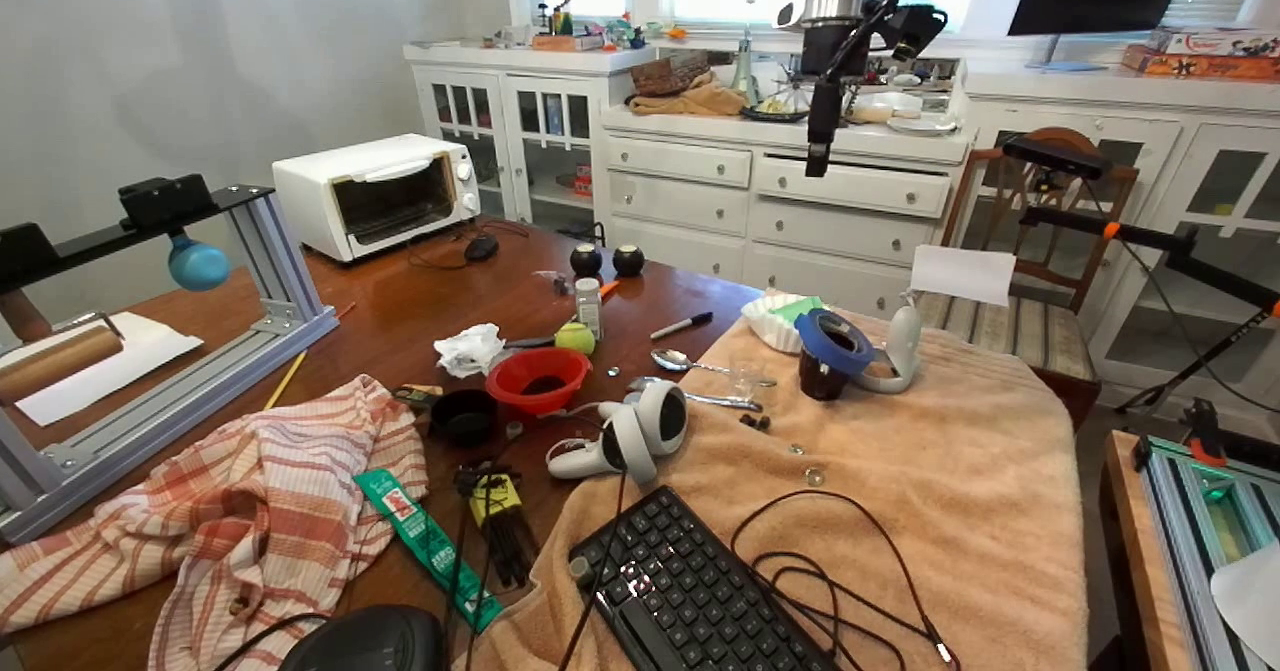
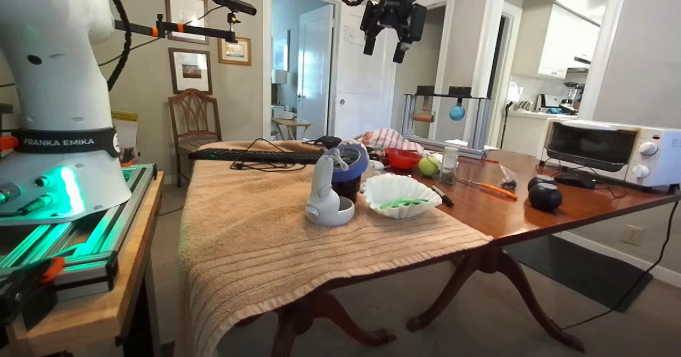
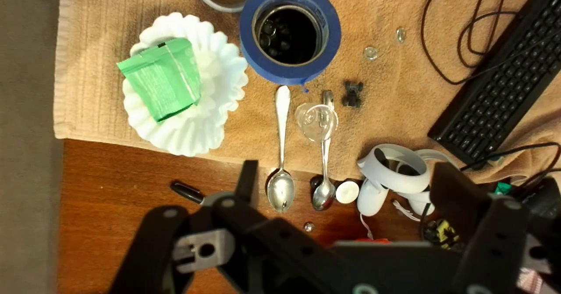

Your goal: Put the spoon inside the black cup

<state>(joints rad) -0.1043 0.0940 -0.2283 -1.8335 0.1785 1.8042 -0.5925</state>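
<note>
Desk (image 1: 400, 301): reddish-brown wood, smooth and glossy. The task on it looks not begun: as far as shows, nothing is done, and grip, lift, carry, lowering and release are all left.
Towel (image 2: 255, 234): tan, fuzzy, ribbed near the hem, hanging over the desk's edge.
Fingers (image 2: 398, 54): dark, blocky, spread wide with nothing between them, high above the desk.
Paper filter (image 3: 214, 88): white, thin, fluted at the rim, a flat green packet (image 3: 164, 77) inside.
Red bowl (image 1: 530, 403): smooth, round, flaring.
Dark cup (image 1: 822, 381): upright or nearly so on the towel, probably the target. Blue tape (image 3: 287, 74) rings its top, broad and flat; glassy round lumps show inside.
Black bowl (image 1: 465, 433): round, plain, just beside the red bowl; a less likely target.
Larger spoon (image 3: 282, 149): polished metal, oval head on the wood, slim handle on the towel, its end just beside the tape; outside the dark cup. I cannot tell which of the 2 spoons is meant, though this looks less hindered.
Smaller spoon (image 3: 325, 154): shiny metal too, nearly parallel, also outside the cup.
Clear cup (image 3: 307, 125): thin, see-through, round, over the smaller spoon's handle; touching or not is unclear.
Glass gems (image 3: 370, 53): 2, clear, rounded, on the towel.
</note>
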